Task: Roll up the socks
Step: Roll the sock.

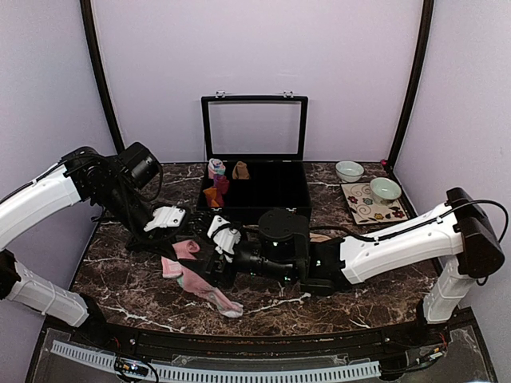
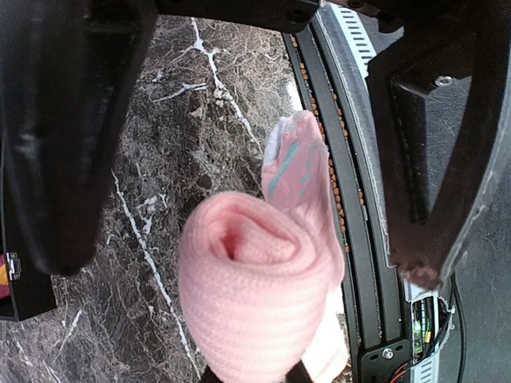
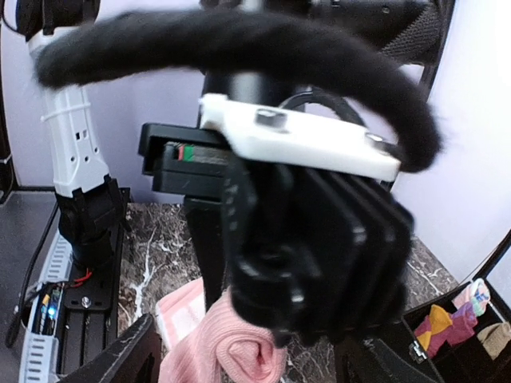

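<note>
On marble table (image 1: pixel 319 303), pink sock (image 1: pixel 200 283) diagonal, toe near-right.

Top view: even soft light, sharp throughout. Left wrist view: sock (image 2: pixel 255 295) sharp, fingers (image 2: pixel 64 136) either side of it dark and blurred. Right wrist view: left arm (image 3: pixel 311 239) close ahead, blurred, backlit.

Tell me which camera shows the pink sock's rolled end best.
Left wrist: the rolled pink sock fills the lower middle of the frame, spiral visible. Top external shows it small; right wrist catches only part at the bottom edge.
</note>
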Controlling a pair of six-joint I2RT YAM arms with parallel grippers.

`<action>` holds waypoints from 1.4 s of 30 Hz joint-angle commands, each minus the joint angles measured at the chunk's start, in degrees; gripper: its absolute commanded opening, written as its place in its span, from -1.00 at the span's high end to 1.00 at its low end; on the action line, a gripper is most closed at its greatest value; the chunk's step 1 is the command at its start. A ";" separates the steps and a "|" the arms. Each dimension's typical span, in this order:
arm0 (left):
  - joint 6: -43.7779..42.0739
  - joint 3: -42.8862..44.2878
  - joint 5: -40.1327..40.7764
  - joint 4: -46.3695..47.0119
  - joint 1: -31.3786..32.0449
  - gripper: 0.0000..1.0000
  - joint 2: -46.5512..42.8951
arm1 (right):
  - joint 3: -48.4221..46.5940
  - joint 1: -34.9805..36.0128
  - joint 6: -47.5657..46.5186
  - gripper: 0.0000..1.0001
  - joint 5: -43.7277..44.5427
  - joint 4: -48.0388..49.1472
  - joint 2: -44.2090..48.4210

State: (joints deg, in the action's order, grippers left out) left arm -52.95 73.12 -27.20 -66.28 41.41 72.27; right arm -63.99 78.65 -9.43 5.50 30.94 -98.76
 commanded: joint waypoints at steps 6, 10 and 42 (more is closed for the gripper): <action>0.27 2.41 -2.40 -1.42 0.22 1.00 -0.16 | -1.67 -2.07 3.32 -0.32 -0.82 5.34 -3.13; 0.15 2.46 -2.44 -1.56 0.16 1.00 -0.03 | -1.31 -2.38 4.21 -0.28 -2.22 5.09 -2.80; 10.45 -4.62 1.01 9.96 0.19 -0.40 -8.96 | -3.13 -3.56 1.07 1.00 -3.18 3.74 -1.37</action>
State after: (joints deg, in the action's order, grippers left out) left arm -45.52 71.42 -28.18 -60.62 41.47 63.61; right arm -67.55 74.74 -7.18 2.15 28.99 -101.71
